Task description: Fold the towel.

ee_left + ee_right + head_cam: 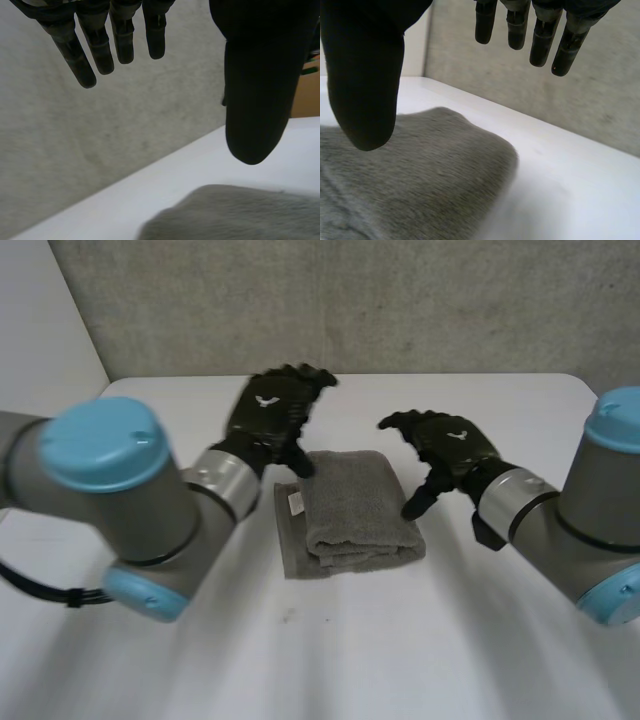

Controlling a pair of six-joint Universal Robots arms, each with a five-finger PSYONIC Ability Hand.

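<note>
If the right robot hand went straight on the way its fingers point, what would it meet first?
Probably the grey back wall: in its wrist view the right robot hand aims straight fingers at it, above the table. The towel lies lower, under the thumb. Depth is uncertain.

The left arm (120, 490) reaches in from the near left, its wrist (225, 480) angled toward the far right. The left hand (272, 410) hovers palm down, fingers (102, 47) straight, thumb (255, 100) hanging apart. The right arm (595, 505) enters from the near right. The right hand (448, 445) is posed likewise, fingers (540, 42) straight, thumb (365, 85) pointing down.
</note>
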